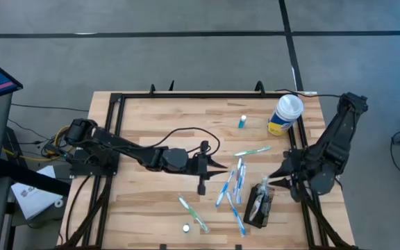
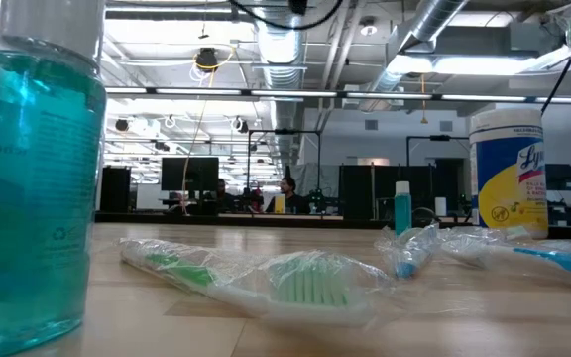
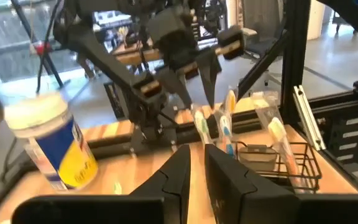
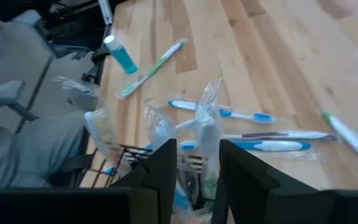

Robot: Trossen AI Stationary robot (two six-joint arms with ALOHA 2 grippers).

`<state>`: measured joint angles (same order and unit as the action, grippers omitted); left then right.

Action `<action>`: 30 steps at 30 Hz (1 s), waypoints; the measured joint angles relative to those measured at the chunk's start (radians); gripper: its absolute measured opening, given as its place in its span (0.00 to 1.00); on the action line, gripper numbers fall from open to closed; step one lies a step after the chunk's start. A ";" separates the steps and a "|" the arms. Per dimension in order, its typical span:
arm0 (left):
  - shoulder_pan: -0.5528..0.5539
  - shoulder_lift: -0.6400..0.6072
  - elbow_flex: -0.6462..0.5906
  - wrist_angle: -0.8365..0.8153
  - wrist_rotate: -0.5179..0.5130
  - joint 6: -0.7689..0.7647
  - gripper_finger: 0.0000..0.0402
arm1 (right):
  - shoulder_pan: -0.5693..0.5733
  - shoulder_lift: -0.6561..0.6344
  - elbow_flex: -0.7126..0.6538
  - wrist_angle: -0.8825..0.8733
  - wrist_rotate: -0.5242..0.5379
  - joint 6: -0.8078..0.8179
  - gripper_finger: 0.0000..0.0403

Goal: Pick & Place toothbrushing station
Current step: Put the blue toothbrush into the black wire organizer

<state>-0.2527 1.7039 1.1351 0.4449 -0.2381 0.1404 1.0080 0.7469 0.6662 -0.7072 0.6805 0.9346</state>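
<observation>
Toothbrushing station [image 1: 259, 206] sits lower right near the worktop [image 1: 151, 201] edge under the right gripper [image 1: 281, 182], jaws apart; left gripper [image 1: 217, 165] mid-frame, jaws nearly together; the low view shows a teal bottle [image 2: 28, 169].

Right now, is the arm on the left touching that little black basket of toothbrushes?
Apart. The high view shows the left gripper over bare table, loose toothbrushes lying between it and the black basket.

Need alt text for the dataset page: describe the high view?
Overhead: right gripper, open, sits beside the black wire caddy that holds wrapped toothbrushes at the table's right front. Left gripper hovers mid-table near scattered wrapped toothbrushes; a wipes canister stands at the far right.
</observation>
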 joint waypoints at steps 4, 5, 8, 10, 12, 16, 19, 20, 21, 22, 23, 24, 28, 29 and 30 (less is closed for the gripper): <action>0.001 0.000 -0.036 0.004 0.001 -0.088 0.10 | -0.001 -0.037 0.000 -0.022 -0.036 0.001 0.27; 0.001 0.000 -0.046 0.003 0.001 -0.110 0.10 | -0.001 -0.046 0.000 -0.030 -0.038 0.000 0.26; 0.001 0.000 -0.071 0.003 0.000 -0.183 0.10 | -0.002 -0.071 0.000 -0.049 -0.038 0.001 0.24; 0.001 0.015 -0.076 0.009 0.003 -0.227 0.10 | -0.006 -0.082 0.000 -0.050 -0.038 0.001 0.22; 0.001 0.040 -0.078 0.007 0.018 -0.250 0.10 | -0.011 -0.087 0.000 -0.050 -0.038 0.001 0.20; 0.005 0.112 -0.078 0.030 0.061 -0.301 0.10 | -0.018 -0.087 0.000 -0.050 -0.055 0.001 0.18; 0.006 0.156 -0.078 0.036 0.063 -0.337 0.10 | -0.023 -0.087 0.000 -0.049 -0.059 0.001 0.17; 0.008 0.169 -0.078 0.036 0.063 -0.356 0.10 | -0.023 -0.087 0.000 -0.049 -0.059 0.001 0.16; 0.009 0.180 -0.077 0.036 0.063 -0.372 0.10 | -0.023 -0.087 0.000 -0.049 -0.060 0.000 0.16; 0.011 0.188 -0.078 0.036 0.063 -0.395 0.10 | -0.023 -0.087 0.000 -0.049 -0.060 0.000 0.16; 0.013 0.198 -0.077 0.038 0.063 -0.417 0.10 | -0.023 -0.087 0.000 -0.049 -0.059 0.000 0.16; 0.015 0.206 -0.077 0.037 0.063 -0.438 0.10 | -0.023 -0.087 0.000 -0.049 -0.059 -0.001 0.16; 0.026 0.241 -0.075 0.033 0.099 -0.489 0.10 | -0.023 -0.087 0.000 -0.049 -0.059 -0.002 0.16; 0.032 0.253 -0.065 0.021 0.120 -0.495 0.10 | -0.023 -0.087 0.000 -0.049 -0.058 -0.002 0.16; 0.035 0.266 -0.051 -0.002 0.134 -0.513 0.10 | -0.023 -0.087 0.000 -0.049 -0.056 -0.002 0.16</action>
<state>-0.2173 1.9698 1.0842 0.4424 -0.1040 -0.3722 0.9852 0.6598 0.6665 -0.7559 0.6247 0.9321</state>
